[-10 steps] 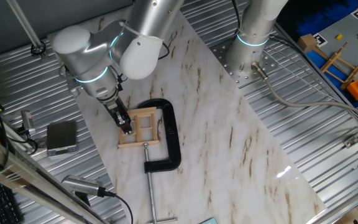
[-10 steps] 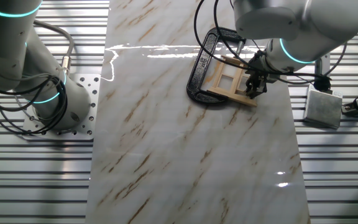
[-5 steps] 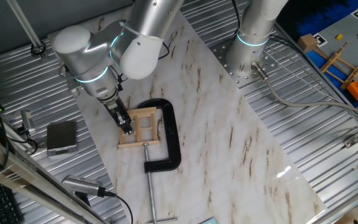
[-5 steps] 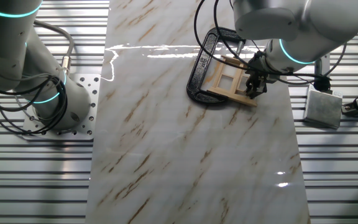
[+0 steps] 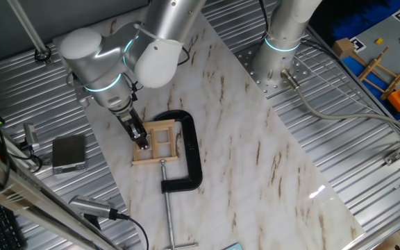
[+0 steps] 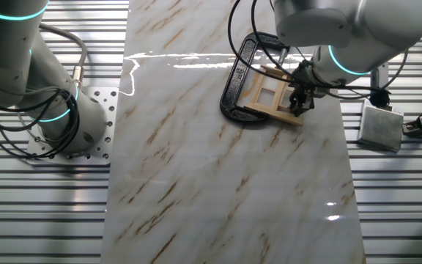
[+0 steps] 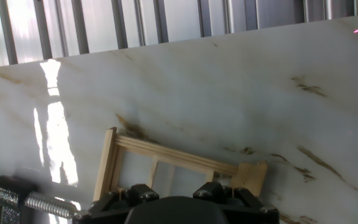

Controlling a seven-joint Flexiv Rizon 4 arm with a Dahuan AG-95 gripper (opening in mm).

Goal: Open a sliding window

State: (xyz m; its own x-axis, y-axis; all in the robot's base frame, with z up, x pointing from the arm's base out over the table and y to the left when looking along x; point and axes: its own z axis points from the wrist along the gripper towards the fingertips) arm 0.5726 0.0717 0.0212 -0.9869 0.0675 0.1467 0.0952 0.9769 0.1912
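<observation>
Pale unpainted wood sliding window; black C-clamp; white slab, brown veining; black gripper.

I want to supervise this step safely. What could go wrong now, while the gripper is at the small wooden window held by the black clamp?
1. The gripper sits low on the sliding window; pressing down could jam the sash or crack a thin crossbar.
2. The C-clamp holds one side only, so a sideways push may twist the frame on the marble board.
</observation>
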